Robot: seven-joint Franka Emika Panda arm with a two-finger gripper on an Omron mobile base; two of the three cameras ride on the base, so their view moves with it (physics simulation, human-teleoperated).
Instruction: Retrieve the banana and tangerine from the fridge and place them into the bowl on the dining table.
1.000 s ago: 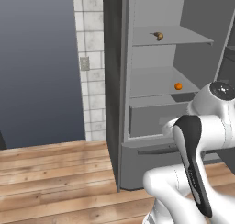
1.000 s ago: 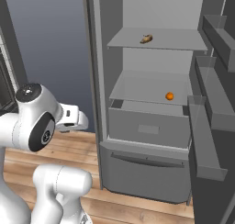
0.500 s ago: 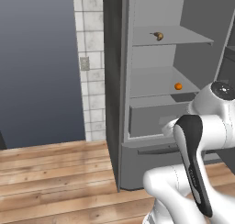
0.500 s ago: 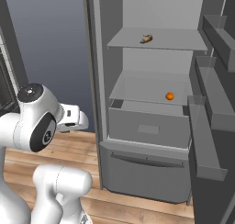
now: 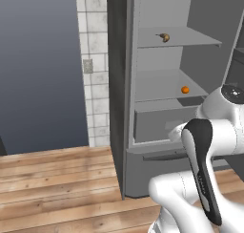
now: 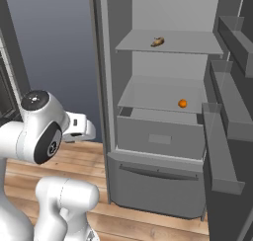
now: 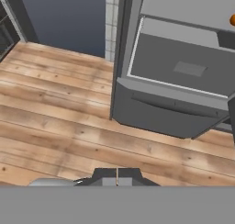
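Two fruits wait in the open fridge: banana up top, tangerine lower. My claw is pressed together, empty; next, reach in and spread it.

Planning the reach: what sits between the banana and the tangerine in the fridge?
In the right base view, only bare grey shelf: the banana lies on the upper shelf, the tangerine on the one below, inside the fridge.

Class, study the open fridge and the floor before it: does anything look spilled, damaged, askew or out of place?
Nothing stands out. The banana lies on the upper shelf of the fridge, the tangerine sits on the shelf below, and the wooden floor shows no spill.
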